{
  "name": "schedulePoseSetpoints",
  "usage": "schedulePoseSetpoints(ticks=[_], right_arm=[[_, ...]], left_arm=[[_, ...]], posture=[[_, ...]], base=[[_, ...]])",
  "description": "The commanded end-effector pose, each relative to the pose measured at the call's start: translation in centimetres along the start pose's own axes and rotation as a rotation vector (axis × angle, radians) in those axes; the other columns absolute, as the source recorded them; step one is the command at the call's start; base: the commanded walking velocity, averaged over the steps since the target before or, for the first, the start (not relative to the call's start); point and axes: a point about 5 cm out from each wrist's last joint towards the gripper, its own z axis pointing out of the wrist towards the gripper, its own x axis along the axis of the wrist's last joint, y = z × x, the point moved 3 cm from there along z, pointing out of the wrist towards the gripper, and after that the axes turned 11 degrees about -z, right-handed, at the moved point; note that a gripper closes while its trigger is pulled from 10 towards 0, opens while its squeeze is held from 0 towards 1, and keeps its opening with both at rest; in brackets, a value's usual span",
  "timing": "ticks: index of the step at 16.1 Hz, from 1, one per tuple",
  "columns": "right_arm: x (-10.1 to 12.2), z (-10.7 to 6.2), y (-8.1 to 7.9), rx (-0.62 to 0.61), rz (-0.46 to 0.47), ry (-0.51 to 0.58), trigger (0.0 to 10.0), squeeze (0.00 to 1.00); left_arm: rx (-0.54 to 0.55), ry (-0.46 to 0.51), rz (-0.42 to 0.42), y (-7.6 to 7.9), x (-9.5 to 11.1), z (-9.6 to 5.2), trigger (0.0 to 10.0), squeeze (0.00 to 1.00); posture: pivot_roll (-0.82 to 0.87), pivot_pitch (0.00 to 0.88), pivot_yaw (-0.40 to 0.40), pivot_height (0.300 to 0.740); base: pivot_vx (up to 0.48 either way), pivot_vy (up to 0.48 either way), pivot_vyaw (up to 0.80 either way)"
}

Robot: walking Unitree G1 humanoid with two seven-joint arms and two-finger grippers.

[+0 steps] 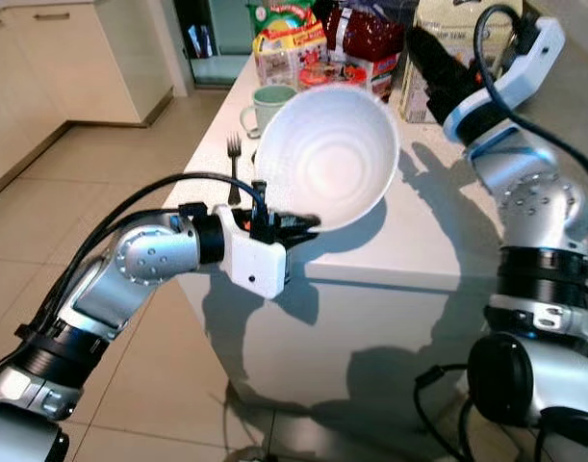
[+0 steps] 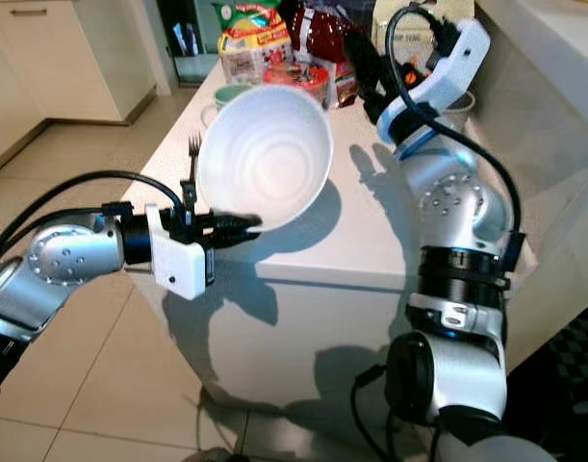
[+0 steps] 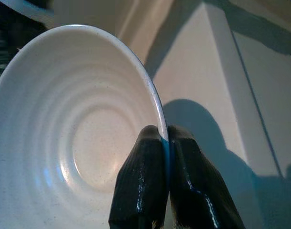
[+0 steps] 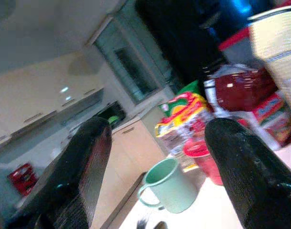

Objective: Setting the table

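A white bowl [image 1: 327,154] is held tilted above the near end of the white table [image 1: 438,241], its inside facing me. My left gripper [image 1: 308,223] is shut on the bowl's lower rim; in the left wrist view both black fingers [image 3: 183,191] pinch the rim of the bowl [image 3: 64,133]. A black fork [image 1: 233,164] lies on the table at the left edge, just behind the bowl. A green mug [image 1: 267,108] stands beyond the fork. My right gripper [image 1: 438,63] is raised over the table's far right part, open with nothing between its fingers [image 4: 250,167].
Snack packets and a red bag [image 1: 356,34] crowd the table's far end, with a box [image 1: 447,29] behind the right gripper. Tiled floor [image 1: 101,183] and cream cabinets [image 1: 43,67] lie to the left. The table's middle is bare.
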Motion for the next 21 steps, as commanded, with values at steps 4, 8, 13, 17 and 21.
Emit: schedulePoseSetpoints(ticks=[4,8,13,17,21], right_arm=[[-0.2,-1.3,-2.8,0.215,0.046,-0.100,10.0,0.00],[-1.2,-2.5,-2.9,0.277,0.028,-0.195,10.0,0.00],[-4.2,-4.9,-3.3,0.395,0.214,-0.409,10.0,0.00],[-6.7,-6.0,-3.2,0.386,0.184,-0.513,10.0,0.00],[-8.8,-6.9,-2.2,0.346,0.133,-0.615,10.0,0.00]], left_arm=[[-0.025,-0.037,0.044,-0.1,-1.1,-0.3,0.0,0.00],[-0.032,-0.049,0.131,-0.6,-1.5,-0.2,0.0,0.00],[-0.078,-0.016,0.253,-0.5,-0.9,0.3,0.0,0.00],[-0.077,-0.006,0.304,-1.2,-0.6,0.5,0.0,0.00],[-0.044,0.014,0.389,-2.8,0.2,0.7,0.0,0.00]], posture=[[0.09,0.000,0.056,0.740],[0.09,0.000,0.055,0.740],[0.09,0.000,0.054,0.740],[0.09,0.000,0.054,0.740],[0.09,0.000,0.058,0.740]], base=[[0.000,0.000,0.00],[0.000,0.000,0.00],[0.000,0.000,0.00],[0.000,0.000,0.00],[0.000,0.000,0.00]])
